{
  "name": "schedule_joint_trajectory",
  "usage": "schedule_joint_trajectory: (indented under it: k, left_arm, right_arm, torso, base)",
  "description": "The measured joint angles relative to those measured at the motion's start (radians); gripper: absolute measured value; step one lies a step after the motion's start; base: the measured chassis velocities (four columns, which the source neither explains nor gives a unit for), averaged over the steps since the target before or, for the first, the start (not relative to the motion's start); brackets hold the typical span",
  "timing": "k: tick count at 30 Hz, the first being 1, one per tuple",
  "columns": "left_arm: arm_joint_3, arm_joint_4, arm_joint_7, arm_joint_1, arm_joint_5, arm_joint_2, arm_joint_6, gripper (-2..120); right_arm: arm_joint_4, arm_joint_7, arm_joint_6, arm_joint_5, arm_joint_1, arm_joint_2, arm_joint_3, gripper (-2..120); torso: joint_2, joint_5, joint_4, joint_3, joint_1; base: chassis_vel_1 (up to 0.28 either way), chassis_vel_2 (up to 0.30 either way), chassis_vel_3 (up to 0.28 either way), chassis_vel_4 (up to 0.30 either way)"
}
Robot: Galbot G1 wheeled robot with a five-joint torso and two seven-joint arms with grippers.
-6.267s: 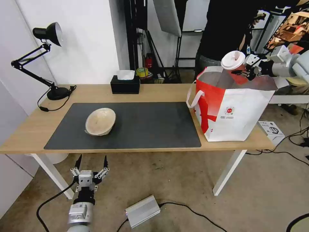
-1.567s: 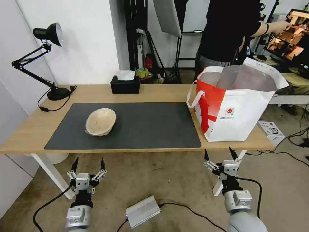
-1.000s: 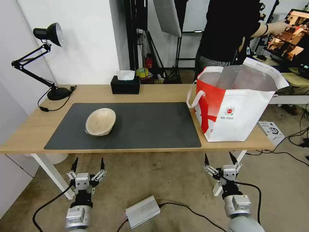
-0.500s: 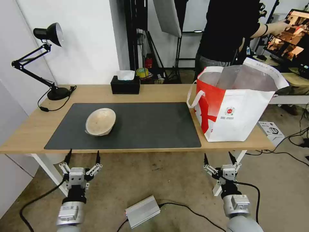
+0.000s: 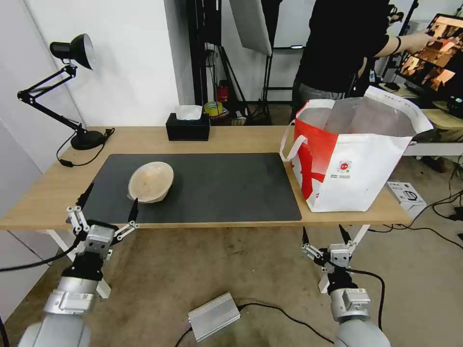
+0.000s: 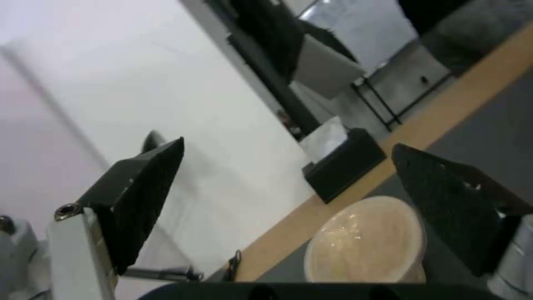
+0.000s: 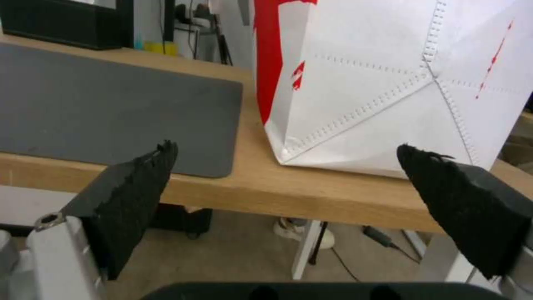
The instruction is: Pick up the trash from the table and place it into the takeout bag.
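One shallow beige paper-like bowl point(image 5: 150, 181) left on dark grey mat point(image 5: 217, 185) of long light-wood bench point(image 5: 241, 137), just beyond left gripper point(image 5: 109, 206); its fingers point(image 6: 141, 196) spread wide, empty, at near bench edge. Right gripper point(image 5: 321, 235) low before bench, fingers point(image 7: 130, 185) released, white and red takeout bag point(image 5: 349, 161) standing ahead. Black tissue box point(image 5: 187, 126) far behind bowl.

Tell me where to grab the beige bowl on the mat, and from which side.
Grip the beige bowl by its raised rim, coming from the table's near edge with the left end effector, which is open and closest. The bowl sits tilted, its opening facing the robot, so a finger can probably slip inside the thin wall.
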Motion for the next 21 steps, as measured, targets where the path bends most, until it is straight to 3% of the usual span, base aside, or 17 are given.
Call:
schedule_joint_trajectory:
  k: [5,9,21]
  left_arm:
    - [0.036,0.069,0.032,-0.027,-0.022,0.095,-0.022,100]
    - [0.046,0.109,0.048,-0.031,-0.030,0.133,-0.041,100]
    - [0.108,0.196,0.099,-0.086,-0.052,0.241,-0.055,100]
  right_arm:
    - [-0.004,0.000,-0.003,0.000,0.013,0.001,-0.011,100]
    - [-0.016,0.000,-0.011,0.000,0.047,-0.002,-0.033,100]
    - [-0.020,-0.001,-0.023,-0.001,0.057,0.005,-0.041,100]
  torso:
    - [0.000,-0.0001,-0.0005,0.000,0.000]
    - [0.000,0.0001,0.0005,0.000,0.000]
    - [0.000,0.0001,-0.0001,0.000,0.000]
  base:
    - [0.000,0.000,0.000,0.000]
    - [0.000,0.000,0.000,0.000]
    - [0.000,0.000,0.000,0.000]
